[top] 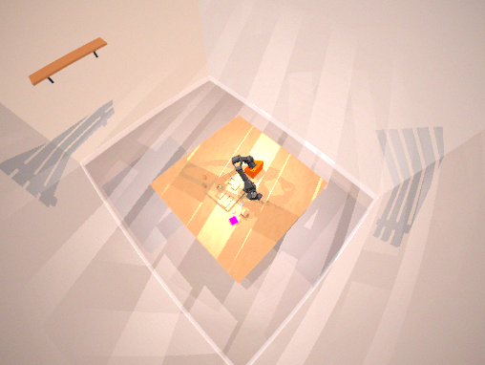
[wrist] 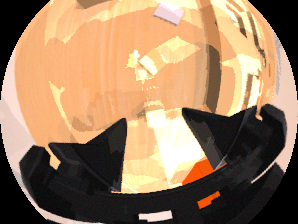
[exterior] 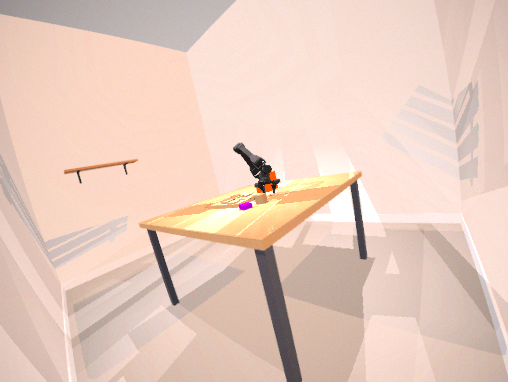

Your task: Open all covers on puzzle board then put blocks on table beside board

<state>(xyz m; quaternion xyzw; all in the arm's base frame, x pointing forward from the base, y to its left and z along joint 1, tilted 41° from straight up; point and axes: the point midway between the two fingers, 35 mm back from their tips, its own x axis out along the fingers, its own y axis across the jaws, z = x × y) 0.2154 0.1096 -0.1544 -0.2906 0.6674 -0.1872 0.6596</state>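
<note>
The puzzle board [top: 228,208] [exterior: 231,201] lies flat on the table, with raised tracks and small parts; which covers stand open is too small to tell. It shows foreshortened at the right of the wrist view. My gripper [top: 258,199] [exterior: 269,192] [wrist: 154,115] is open, pointing down low over the table, off the board's side. A small pale patch shows between the fingertips in the wrist view; I cannot tell whether it is a block or light. A pale lilac block [wrist: 169,13] and a small pale yellow block [wrist: 147,65] lie on the table ahead of the fingers.
A magenta block [top: 233,220] [exterior: 245,205] and a tan box [top: 244,214] [exterior: 261,198] stand on the table near the board. An orange block-shaped object [top: 254,169] [exterior: 273,177] stands at the arm's base. Strong light stripes and shadows cross the table [top: 239,268] [exterior: 200,231].
</note>
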